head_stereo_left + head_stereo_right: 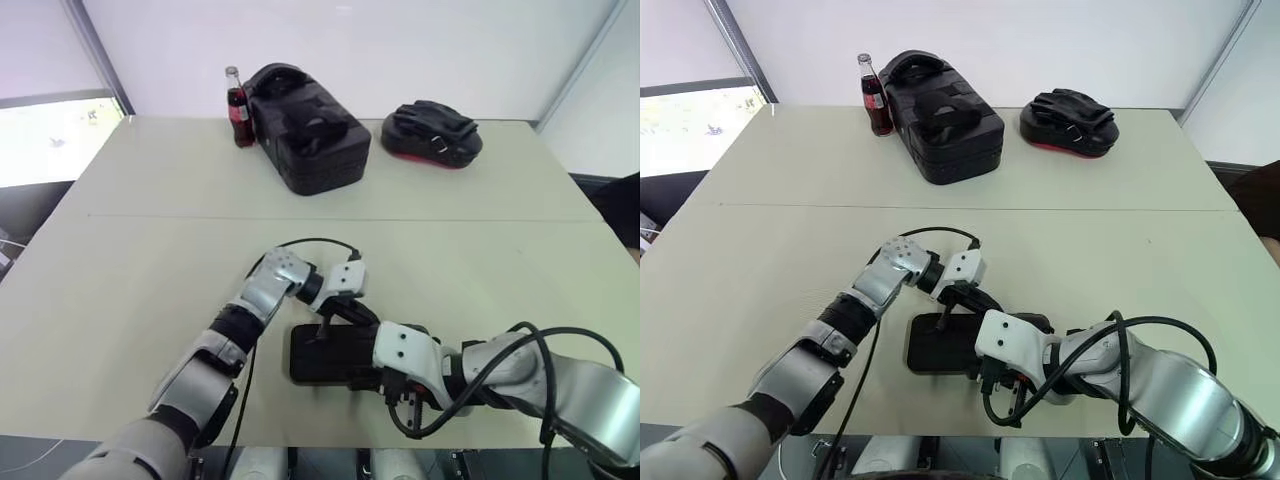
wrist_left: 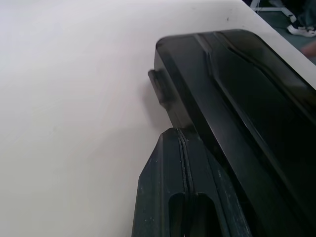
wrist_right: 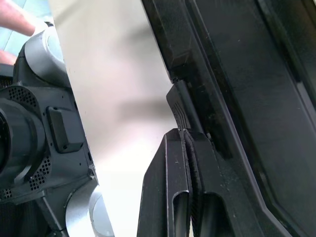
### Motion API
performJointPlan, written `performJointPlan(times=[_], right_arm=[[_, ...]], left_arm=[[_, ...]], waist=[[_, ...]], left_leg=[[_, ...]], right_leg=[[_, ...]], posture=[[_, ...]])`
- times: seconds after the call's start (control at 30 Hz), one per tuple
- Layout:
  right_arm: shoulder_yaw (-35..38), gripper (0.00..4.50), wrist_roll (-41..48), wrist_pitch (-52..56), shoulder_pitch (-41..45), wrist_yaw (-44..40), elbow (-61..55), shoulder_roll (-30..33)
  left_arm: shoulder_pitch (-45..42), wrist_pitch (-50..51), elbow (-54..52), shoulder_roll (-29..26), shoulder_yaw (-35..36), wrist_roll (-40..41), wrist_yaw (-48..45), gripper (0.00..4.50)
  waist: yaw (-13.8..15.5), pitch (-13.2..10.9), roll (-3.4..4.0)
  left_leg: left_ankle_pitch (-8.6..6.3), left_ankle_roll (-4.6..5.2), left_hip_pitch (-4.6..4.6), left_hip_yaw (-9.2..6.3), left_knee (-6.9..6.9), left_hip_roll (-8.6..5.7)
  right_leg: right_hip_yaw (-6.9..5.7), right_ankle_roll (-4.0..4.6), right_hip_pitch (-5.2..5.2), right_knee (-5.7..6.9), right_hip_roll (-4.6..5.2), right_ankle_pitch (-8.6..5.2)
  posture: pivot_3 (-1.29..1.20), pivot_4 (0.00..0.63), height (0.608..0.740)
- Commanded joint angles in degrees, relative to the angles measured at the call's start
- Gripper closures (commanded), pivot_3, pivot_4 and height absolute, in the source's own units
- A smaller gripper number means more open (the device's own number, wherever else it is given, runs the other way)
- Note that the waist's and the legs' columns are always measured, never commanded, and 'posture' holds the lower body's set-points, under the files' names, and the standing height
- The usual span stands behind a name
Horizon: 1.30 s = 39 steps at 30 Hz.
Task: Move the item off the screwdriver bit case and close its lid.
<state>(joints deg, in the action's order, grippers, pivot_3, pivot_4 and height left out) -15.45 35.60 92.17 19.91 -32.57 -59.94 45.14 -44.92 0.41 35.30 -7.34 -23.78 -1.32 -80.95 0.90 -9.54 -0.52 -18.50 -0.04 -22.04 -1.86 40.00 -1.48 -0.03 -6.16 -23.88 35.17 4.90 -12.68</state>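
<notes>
The screwdriver bit case (image 1: 325, 358) lies flat near the table's front edge, and its dark lid (image 2: 256, 103) looks to be down over the tray. My left gripper (image 1: 325, 326) is shut, its tips at the case's far edge, beside a small latch tab (image 2: 157, 86). My right gripper (image 3: 180, 132) is also shut and rests against the case's near side, close to a ribbed tab (image 3: 178, 109). Neither gripper holds anything. The item is hidden or out of view.
At the back of the table stand a bulky black case (image 1: 310, 135), a cola bottle (image 1: 238, 105) to its left and a black and red pad (image 1: 432, 132) to its right. A person's hand shows at the table's right edge.
</notes>
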Motion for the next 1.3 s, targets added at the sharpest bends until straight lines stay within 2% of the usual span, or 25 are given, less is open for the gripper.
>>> performJointPlan(times=[0.03, 0.2, 0.4, 0.7, 0.87, 0.97, 1.03, 1.1, 1.17, 1.23, 1.3], right_arm=[[3.8, 4.40, -1.9, 0.3, -0.3, 7.5, -0.1, -1.9], [3.6, 4.40, -1.2, 0.3, -3.0, 12.9, -0.1, -5.7], [-0.1, 4.40, -5.2, 0.3, -4.2, 22.1, 0.8, -8.9], [-9.7, 4.40, -13.3, 0.3, -3.0, 37.8, 4.5, -6.3], [-9.8, 4.40, -15.7, 0.3, -2.3, 42.4, 7.1, -9.0], [-8.4, 4.40, -13.3, 0.3, -2.2, 40.6, 6.1, -9.4], [-7.6, 4.40, -9.5, 0.3, -3.4, 36.3, 4.1, -7.2], [-3.0, 4.40, -3.7, 0.3, -6.3, 29.8, 1.2, -5.3], [4.8, 4.40, 7.5, -0.7, -8.8, 22.3, 0.0, -2.2], [14.9, 4.40, 18.6, -4.0, -11.5, 15.5, -0.1, 2.4], [26.4, 4.40, 26.2, -6.8, -16.0, 7.4, -0.1, 7.4]], left_arm=[[2.1, -0.4, 2.2, 1.5, -3.0, -1.2, 0.0, 4.50], [2.4, 0.2, 1.6, 1.7, -3.1, -0.8, -0.6, 4.50], [1.7, 1.6, 1.8, 2.3, -3.6, -0.3, -2.5, 4.50], [1.0, 2.9, 2.5, 2.0, -6.8, -1.3, -8.4, 4.50], [0.8, 4.0, 2.9, 2.2, -7.6, -2.4, -10.1, 4.50], [0.3, 2.4, 4.5, 3.1, -6.0, -2.6, -8.3, 4.50], [-0.5, 1.6, 6.2, 3.5, -5.1, -2.9, -7.2, 4.50], [-1.8, 0.8, 8.2, 4.1, -3.4, -2.7, -5.4, 4.50], [-3.4, 0.5, 10.0, 5.0, -0.5, -1.6, -2.8, 4.50], [-5.0, 1.0, 10.6, 5.8, 3.7, 0.6, 1.0, 4.50], [-5.5, 3.3, 8.6, 5.4, 7.8, 3.3, 4.4, 4.50]], waist=[[-0.1, 0.0, 0.00], [-0.1, 0.0, 0.00], [-0.1, 0.0, -0.01], [-0.3, 0.1, -0.18], [-0.8, 0.3, -0.34], [-1.4, 0.3, -0.33], [-1.4, 0.3, -0.33], [-1.1, 0.3, -0.30], [-0.2, 0.3, -0.26], [0.1, 0.3, -0.27], [0.1, 0.2, -0.27]], left_leg=[[0.00, 0.00, 0.05, 0.00, 0.00, 0.00], [-0.02, 0.03, 0.54, 0.01, -0.04, 0.06], [-0.02, 0.03, 0.54, 0.00, -0.04, 0.07], [-0.02, 0.03, 0.56, 0.00, -0.08, 0.12], [-0.02, 0.02, 0.68, -0.03, -0.10, 0.34], [-0.02, 0.02, 0.65, -0.06, -0.11, 0.38], [-0.02, 0.02, 0.64, -0.06, -0.14, 0.38], [-0.02, 0.02, 0.62, -0.06, -0.14, 0.34], [-0.02, 0.03, 0.55, -0.05, -0.13, 0.24], [-0.06, 0.10, 0.41, -0.07, -0.13, 0.08], [-0.16, 0.26, 0.17, -0.05, -0.10, 0.00]], right_leg=[[0.00, 0.01, 0.05, 0.00, 0.00, -0.01], [-0.03, 0.14, 0.48, -0.05, 0.01, -0.13], [-0.04, 0.13, 0.48, -0.04, 0.01, -0.14], [-0.07, 0.15, 0.46, -0.07, -0.02, -0.15], [-0.07, 0.14, 0.53, -0.10, -0.21, -0.16], [-0.08, 0.01, 0.48, -0.08, -0.24, -0.24], [-0.08, 0.06, 0.46, -0.08, -0.23, -0.21], [-0.08, 0.08, 0.46, -0.10, -0.19, -0.19], [-0.09, 0.02, 0.46, -0.15, -0.09, -0.23], [-0.13, -0.03, 0.45, -0.25, 0.09, -0.25], [-0.13, -0.09, 0.32, -0.37, 0.18, -0.25]], posture=[[0.00, 0.150, 0.740], [0.00, 0.150, 0.740], [0.00, 0.150, 0.740], [0.00, 0.150, 0.740], [0.00, 0.150, 0.740], [0.00, 0.150, 0.740], [0.00, 0.150, 0.740], [0.00, 0.150, 0.740], [0.00, 0.150, 0.740], [0.00, 0.150, 0.740], [0.00, 0.150, 0.740]])
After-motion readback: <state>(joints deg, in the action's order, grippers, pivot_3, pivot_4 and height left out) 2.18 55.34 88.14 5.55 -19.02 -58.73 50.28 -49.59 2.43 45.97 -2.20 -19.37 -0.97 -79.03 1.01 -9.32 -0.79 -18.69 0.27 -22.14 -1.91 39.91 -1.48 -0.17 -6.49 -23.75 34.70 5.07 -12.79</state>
